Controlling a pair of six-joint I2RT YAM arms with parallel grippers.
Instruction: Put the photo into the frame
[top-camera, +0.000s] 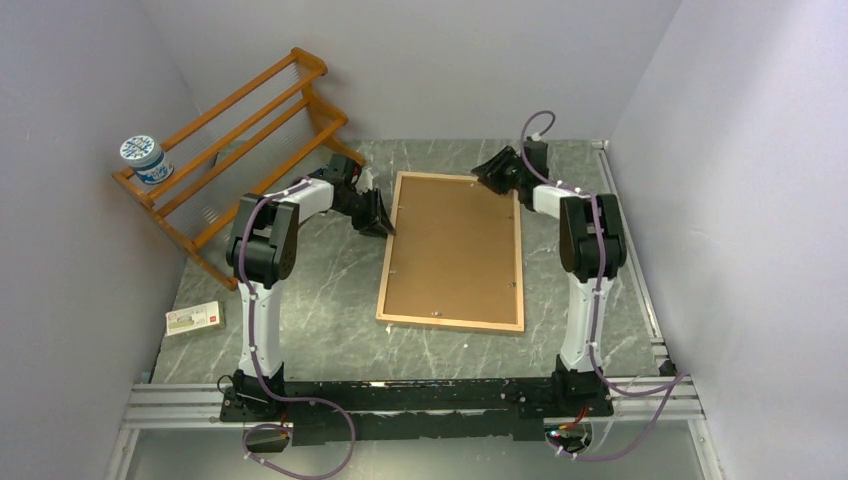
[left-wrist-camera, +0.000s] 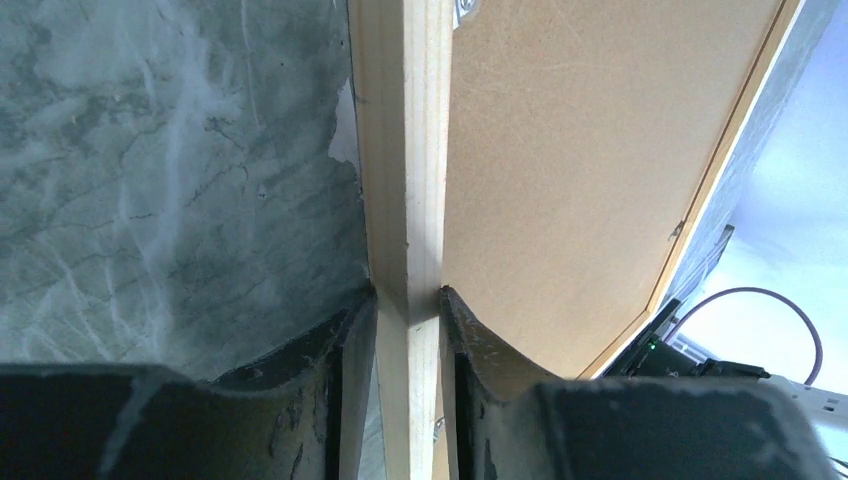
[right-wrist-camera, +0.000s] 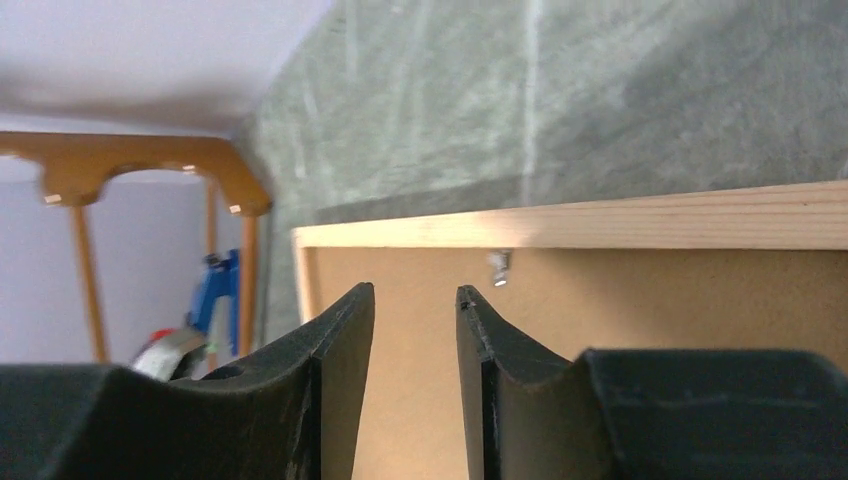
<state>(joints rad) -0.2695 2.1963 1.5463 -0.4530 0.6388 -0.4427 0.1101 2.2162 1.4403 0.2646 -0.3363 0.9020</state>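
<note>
The frame (top-camera: 450, 323) lies flat on the table with its back up, and the brown backing board (top-camera: 455, 250) fills it. The photo is not in view. My left gripper (top-camera: 385, 222) is at the frame's left side, around the light-wood border (left-wrist-camera: 405, 150), with one finger (left-wrist-camera: 350, 340) outside it and the other over the board (left-wrist-camera: 580, 150). My right gripper (top-camera: 487, 172) is at the far right corner, open and empty. In the right wrist view it (right-wrist-camera: 415, 295) hovers over the board (right-wrist-camera: 650, 300) just inside the border (right-wrist-camera: 640, 222), near a small metal tab (right-wrist-camera: 499, 266).
An orange-brown slatted rack (top-camera: 240, 140) stands at the back left with a blue-and-white tin (top-camera: 145, 160) on its end. A small white box (top-camera: 194, 319) lies at the table's left edge. A metal rail (top-camera: 400, 400) runs along the near edge. Walls close in on three sides.
</note>
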